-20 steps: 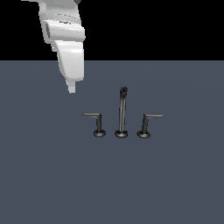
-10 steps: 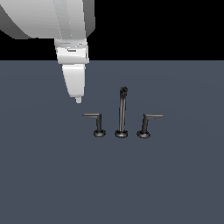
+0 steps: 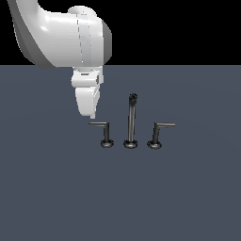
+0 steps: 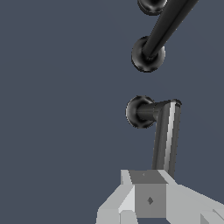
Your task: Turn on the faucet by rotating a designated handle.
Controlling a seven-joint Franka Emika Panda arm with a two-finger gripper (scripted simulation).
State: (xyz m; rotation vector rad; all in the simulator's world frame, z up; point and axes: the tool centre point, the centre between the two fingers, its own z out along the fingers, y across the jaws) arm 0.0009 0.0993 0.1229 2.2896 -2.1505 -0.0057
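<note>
In the exterior view the faucet [image 3: 130, 123] stands on a flat grey-blue surface [image 3: 188, 197] — a tall thin spout [image 3: 131, 120] in the middle, with a short lever on either side. The designated handle [image 3: 103, 132] is the lever on the exterior view's left: its post stands straight on a small round base, and its thin arm runs level toward that view's left. The twin lever [image 3: 159, 134] on the right has a leaning post. The white gripper [image 3: 92, 115] hangs fingers-down just above the outer end of the designated handle's arm; whether it touches the arm is hard to judge from here.

In the wrist view the designated handle [image 4: 159, 124] is seen from above, its arm reaching under the gripper's grey body [image 4: 151, 199]. The spout's base [image 4: 146, 54] lies beyond it. The fingertips are at the bottom of the frame — I cannot tell how wide the fingers stand.
</note>
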